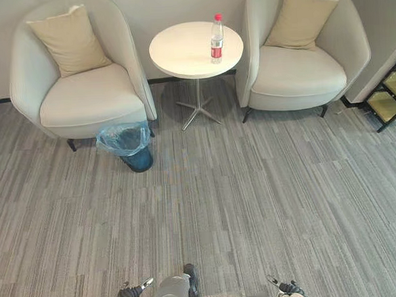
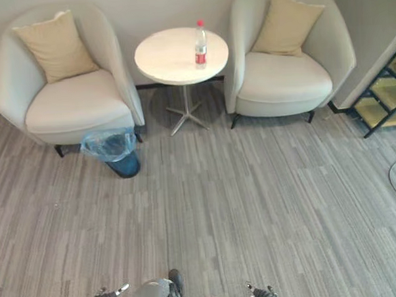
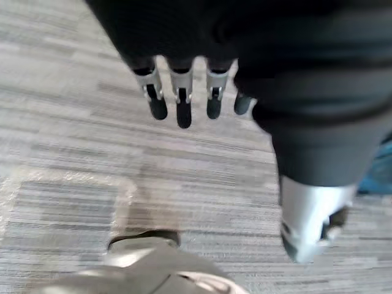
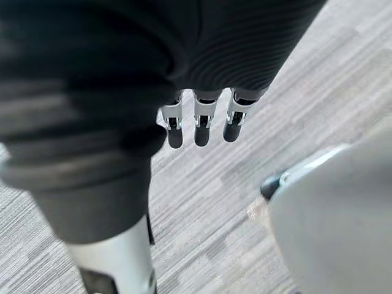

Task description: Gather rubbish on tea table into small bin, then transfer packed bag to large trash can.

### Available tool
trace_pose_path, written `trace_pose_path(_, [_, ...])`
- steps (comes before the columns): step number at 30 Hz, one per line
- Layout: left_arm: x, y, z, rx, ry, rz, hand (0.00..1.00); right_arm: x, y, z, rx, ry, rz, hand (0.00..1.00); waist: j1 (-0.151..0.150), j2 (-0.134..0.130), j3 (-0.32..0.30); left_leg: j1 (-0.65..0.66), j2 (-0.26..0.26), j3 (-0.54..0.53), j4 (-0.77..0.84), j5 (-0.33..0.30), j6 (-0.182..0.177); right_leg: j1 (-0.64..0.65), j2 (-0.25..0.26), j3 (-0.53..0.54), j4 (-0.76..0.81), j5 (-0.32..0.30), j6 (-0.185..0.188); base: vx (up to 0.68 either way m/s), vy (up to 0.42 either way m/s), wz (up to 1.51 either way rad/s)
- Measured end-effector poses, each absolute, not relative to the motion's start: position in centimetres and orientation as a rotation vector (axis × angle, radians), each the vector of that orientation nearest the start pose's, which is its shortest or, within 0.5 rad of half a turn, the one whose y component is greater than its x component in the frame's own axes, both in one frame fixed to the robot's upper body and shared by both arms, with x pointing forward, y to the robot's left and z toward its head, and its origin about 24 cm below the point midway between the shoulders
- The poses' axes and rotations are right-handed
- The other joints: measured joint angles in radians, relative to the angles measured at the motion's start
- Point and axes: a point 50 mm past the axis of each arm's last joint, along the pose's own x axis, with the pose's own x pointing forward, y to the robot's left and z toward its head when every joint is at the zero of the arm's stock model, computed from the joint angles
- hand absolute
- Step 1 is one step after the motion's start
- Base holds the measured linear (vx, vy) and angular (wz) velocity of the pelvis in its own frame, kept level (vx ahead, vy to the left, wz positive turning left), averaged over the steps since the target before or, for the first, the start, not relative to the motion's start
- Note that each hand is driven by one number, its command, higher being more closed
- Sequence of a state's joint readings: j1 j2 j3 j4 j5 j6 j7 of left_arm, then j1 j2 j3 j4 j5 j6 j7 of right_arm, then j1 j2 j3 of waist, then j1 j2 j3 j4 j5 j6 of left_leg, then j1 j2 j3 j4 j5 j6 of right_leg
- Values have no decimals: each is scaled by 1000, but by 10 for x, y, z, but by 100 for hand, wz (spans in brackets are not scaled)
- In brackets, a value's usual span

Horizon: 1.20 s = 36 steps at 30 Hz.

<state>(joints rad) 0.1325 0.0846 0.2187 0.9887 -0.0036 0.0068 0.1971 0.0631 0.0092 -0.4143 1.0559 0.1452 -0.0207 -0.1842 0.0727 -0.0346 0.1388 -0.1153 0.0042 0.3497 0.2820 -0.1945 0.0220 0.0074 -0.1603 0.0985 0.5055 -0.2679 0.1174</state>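
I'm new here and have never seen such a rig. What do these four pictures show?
This is a humanoid robot with two arms ending in fingered hands. The two wide pictures come from cameras in its head, looking down at a room: a round white table between a left armchair and a right armchair, a bottle upright on it, and a small bin lined with a blue bag on the floor by the left armchair. The two close pictures come from wrist cameras: the left hand and the right hand hang over the floor, fingers straight, holding nothing.
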Motion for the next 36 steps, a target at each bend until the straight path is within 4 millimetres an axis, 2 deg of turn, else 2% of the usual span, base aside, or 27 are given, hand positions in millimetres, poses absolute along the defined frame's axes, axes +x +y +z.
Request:
trace_pose_path(2, [81,225,-156,80,1110,452,0,91,-204,-161,223,1071,-609,0,-3,-2,-5,68,-3,21,-41,-7,4,-116,2,-1,260,63,117,382,106,-46])
trace_pose_path(3, [85,224,-156,88,1104,439,0,94,-204,-160,220,1058,-599,0,-14,0,-2,116,-3,19,-72,-8,4,-175,0,-38,395,66,120,350,38,-29])
trace_pose_path(4, [89,222,-156,91,1098,425,0,99,-206,-157,216,1032,-602,0,-15,11,5,177,2,19,-109,-8,4,-217,-13,-106,477,52,83,334,16,-28])
trace_pose_path(6, [95,218,-155,87,1086,411,0,103,-208,-154,207,1008,-595,0,-18,25,15,261,12,21,-149,-7,4,-270,-48,-215,496,16,16,292,-35,-22])
trace_pose_path(8, [106,208,-154,66,1062,387,0,106,-208,-153,206,994,-593,0,-29,28,17,321,38,17,-160,-7,4,-305,-57,-305,372,-10,-31,360,-136,5])
trace_pose_path(9, [109,202,-155,54,1058,376,0,108,-208,-152,205,990,-588,0,-34,28,16,333,49,13,-160,-7,4,-318,-55,-321,302,-7,-36,397,-228,17])
trace_pose_path(10, [110,194,-155,40,1059,359,0,110,-208,-152,206,983,-584,0,-38,27,16,346,58,5,-162,-7,4,-332,-46,-326,197,17,-48,349,-267,22])
trace_pose_path(11, [110,193,-155,47,1059,351,0,110,-206,-152,208,984,-578,0,-39,19,19,363,60,-15,-167,-10,0,-341,-25,-298,32,88,-62,441,-357,29])
trace_pose_path(12, [110,199,-155,60,1055,359,0,106,-202,-154,214,1002,-573,0,-44,-9,11,371,35,-50,-168,-17,-14,-332,-18,-238,-126,235,-74,383,-328,13])
trace_pose_path(13, [109,195,-157,52,1072,358,0,111,-206,-153,215,991,-574,0,-41,14,20,401,58,-90,-178,-36,-43,-334,11,-226,-98,252,-89,435,-350,-6])
trace_pose_path(14, [105,184,-160,13,1095,359,0,114,-212,-152,197,984,-575,0,-40,43,12,397,89,-140,-170,-31,-54,-335,46,-208,-90,194,-94,345,-270,-21])
trace_pose_path(17, [105,178,-160,-2,1097,351,0,112,-214,-152,212,986,-598,0,-53,70,4,376,141,-194,-77,-17,-82,-303,67,-258,-62,119,-112,287,-231,18])
trace_pose_path(18, [107,179,-160,-1,1090,352,0,110,-213,-153,217,991,-602,0,-60,68,5,336,162,-221,22,-14,-90,-273,70,-279,-68,99,-114,275,-255,66])
trace_pose_path(19, [111,180,-158,0,1073,356,0,107,-213,-154,218,997,-607,0,-62,66,6,269,186,-244,177,11,-130,-230,75,-301,-85,80,-113,250,-244,62])
trace_pose_path(21, [117,182,-154,-3,1041,366,0,106,-213,-154,206,1003,-601,0,-47,69,14,122,235,-260,479,62,-175,-157,90,-322,-134,63,-131,258,-180,36])
trace_pose_path(22, [120,184,-153,-2,1025,368,0,108,-212,-154,199,1002,-592,0,-38,68,19,50,252,-244,594,30,-168,-114,101,-323,-172,62,-133,235,-86,7])
trace_pose_path(23, [122,185,-152,0,1016,371,0,109,-211,-153,195,1002,-585,0,-33,65,22,11,251,-228,625,8,-162,-87,103,-325,-197,62,-134,255,-39,-4])
trace_pose_path(24, [125,186,-150,1,1002,374,0,108,-210,-154,199,1007,-586,0,-25,59,26,-40,247,-181,617,-25,-149,-39,102,-327,-236,66,-131,260,6,-7])
trace_pose_path(26, [124,186,-150,-5,998,377,0,106,-209,-155,202,1018,-590,0,-14,58,27,-73,228,-103,467,-49,-126,14,95,-328,-281,71,-127,252,62,-13])
trace_pose_path(27, [125,186,-149,-4,993,374,0,106,-209,-155,203,1018,-590,0,-14,58,27,-80,195,-72,299,-40,-116,43,89,-324,-299,64,-114,296,148,-13])
trace_pose_path(28, [125,185,-149,2,994,365,0,106,-210,-155,201,1018,-590,0,-14,62,27,-74,164,-57,118,8,-104,60,86,-318,-307,52,-97,405,212,-25])
trace_pose_path(29, [124,188,-149,10,992,368,0,105,-208,-156,206,1028,-587,0,-2,45,28,-53,138,-53,82,58,-74,67,72,-290,-314,45,-85,492,182,-25])
trace_pose_path(30, [122,193,-150,35,1001,363,0,102,-202,-158,216,1047,-579,0,5,34,8,-34,102,-32,22,66,-68,90,65,-251,-372,68,-70,443,133,-18])
trace_pose_path(31, [125,193,-150,53,999,344,0,100,-201,-160,223,1058,-582,0,-5,16,6,-36,98,-27,47,51,-50,106,66,-229,-421,104,-69,448,156,-5])
trace_pose_path(32, [126,194,-149,57,1000,341,0,102,-200,-160,229,1060,-583,0,-5,16,10,-43,97,-27,70,37,-39,123,64,-208,-446,128,-70,395,225,-8])
trace_pose_path(34, [125,194,-151,46,1009,341,0,101,-200,-161,239,1067,-592,0,-1,16,13,-13,86,-2,76,30,-28,132,47,-158,-422,148,-67,350,226,-33])
trace_pose_path(36, [121,187,-154,36,1033,317,0,103,-205,-159,218,1056,-581,0,1,41,2,90,67,14,-44,2,-27,26,42,-109,-167,117,-16,298,203,-61])
